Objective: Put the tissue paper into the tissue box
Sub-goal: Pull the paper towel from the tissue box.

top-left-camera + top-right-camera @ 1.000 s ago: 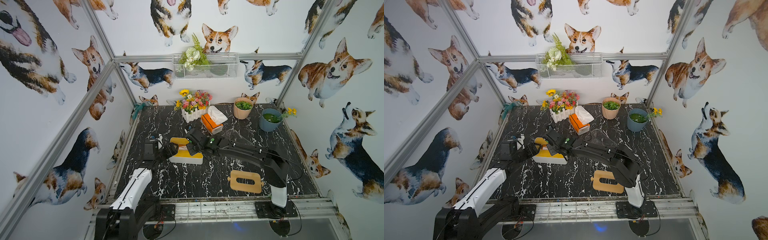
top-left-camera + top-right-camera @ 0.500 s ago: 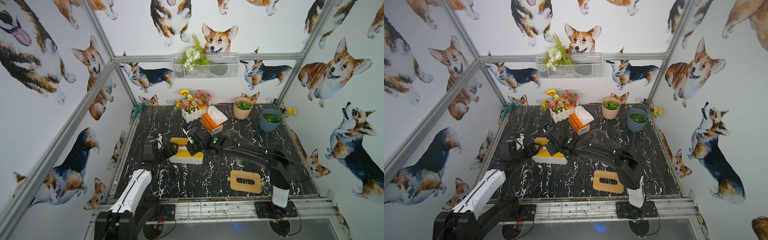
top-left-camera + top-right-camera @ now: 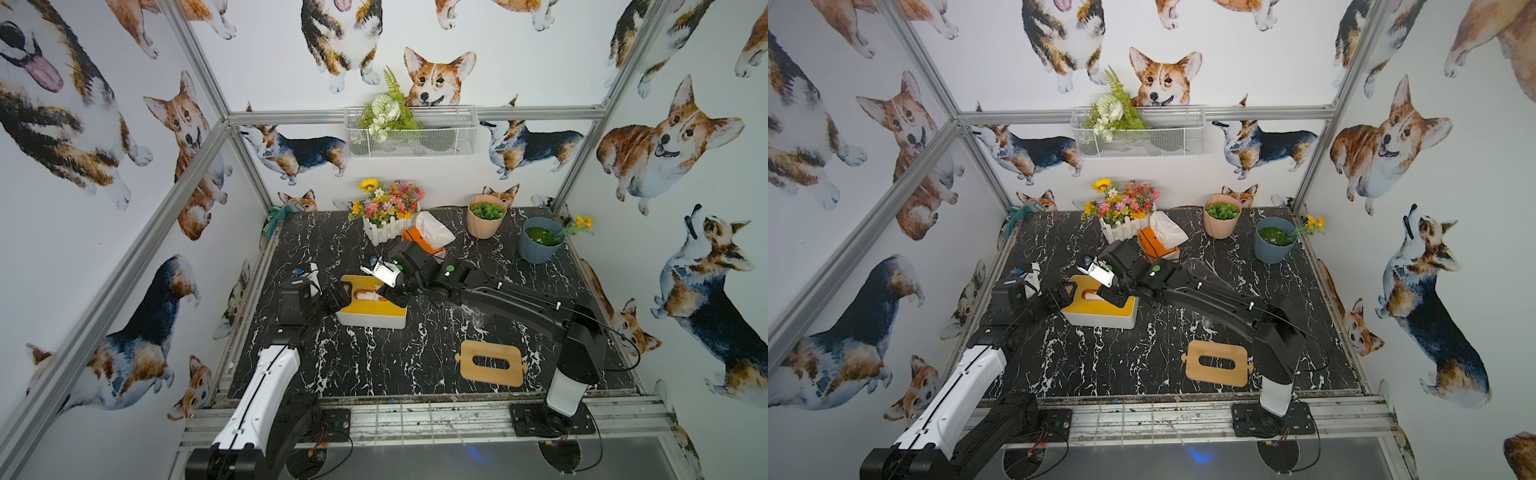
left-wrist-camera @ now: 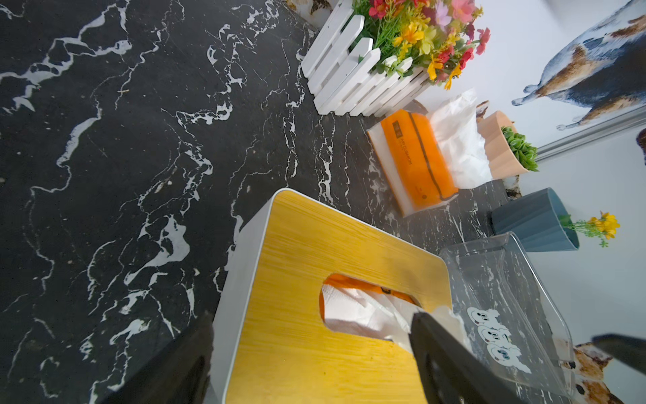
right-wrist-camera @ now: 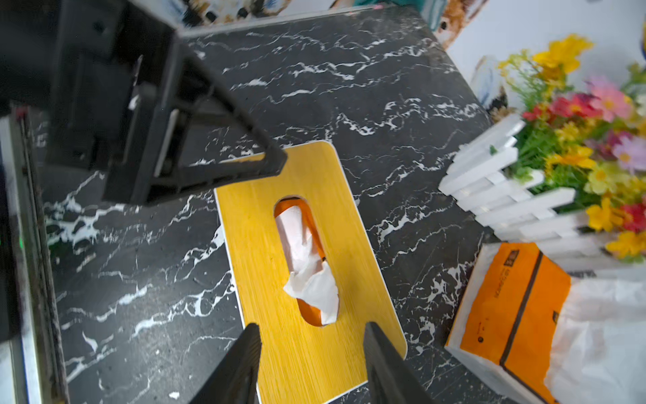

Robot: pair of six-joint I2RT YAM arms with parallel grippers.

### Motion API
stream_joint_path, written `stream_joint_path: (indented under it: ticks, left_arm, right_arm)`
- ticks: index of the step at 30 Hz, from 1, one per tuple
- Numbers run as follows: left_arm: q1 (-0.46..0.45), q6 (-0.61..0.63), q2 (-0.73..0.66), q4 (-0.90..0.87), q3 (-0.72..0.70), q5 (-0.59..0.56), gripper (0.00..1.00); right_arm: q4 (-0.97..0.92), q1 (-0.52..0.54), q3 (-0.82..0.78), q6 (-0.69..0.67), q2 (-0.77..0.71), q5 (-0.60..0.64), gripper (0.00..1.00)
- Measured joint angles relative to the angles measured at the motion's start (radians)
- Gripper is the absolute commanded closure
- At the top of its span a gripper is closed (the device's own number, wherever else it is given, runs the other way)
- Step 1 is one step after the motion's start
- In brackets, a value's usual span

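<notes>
Left wrist, tissue box (image 4: 297,252), orange pack (image 4: 416,157) lettering illegible

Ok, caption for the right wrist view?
Right gripper open above the yellow-lidded tissue box, white tissue poking through the slot.

Both top views look steeply down on the whole worktop (image 3: 374,365); both wrist views hover close above the tissue box (image 4: 307,245).

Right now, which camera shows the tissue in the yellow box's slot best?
The right wrist view: the tissue is close and unobstructed. In the left wrist view a black finger hides part; in both top views it is a tiny speck.
</notes>
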Motion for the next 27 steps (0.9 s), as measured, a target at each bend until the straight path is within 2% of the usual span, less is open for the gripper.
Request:
stream_joint_path:
  ticks: [2,7,11,12,15,17,23,27]
  left_arm:
    - [0.009,0.008,-0.005,-0.007,0.002,-0.009,0.07]
    - [0.033,0.018,-0.026,-0.029,0.004,-0.015,0.07]
    - [0.052,0.019,-0.042,-0.035,0.001,-0.017,0.06]
    - [0.058,0.021,-0.047,-0.036,-0.002,-0.016,0.06]
    - [0.07,0.021,-0.058,-0.043,-0.008,-0.016,0.06]
    - [0.076,0.022,-0.063,-0.043,-0.011,-0.015,0.05]
    - [0.089,0.022,-0.07,-0.043,-0.024,-0.011,0.05]
    - [0.094,0.022,-0.074,-0.044,-0.028,-0.002,0.05]
  right_arm:
    - [-0.01,0.0,0.011,-0.093,0.014,-0.01,0.44]
    - [-0.017,0.0,0.054,-0.269,0.059,-0.005,0.44]
    - [-0.016,0.0,0.072,-0.365,0.084,0.016,0.43]
    - [-0.016,0.002,0.076,-0.386,0.091,0.016,0.38]
    - [-0.016,0.006,0.086,-0.441,0.109,0.017,0.38]
    - [-0.017,0.008,0.093,-0.47,0.119,0.016,0.32]
    - [-0.023,0.01,0.11,-0.516,0.159,0.006,0.35]
    - [-0.027,0.015,0.114,-0.521,0.196,0.019,0.45]
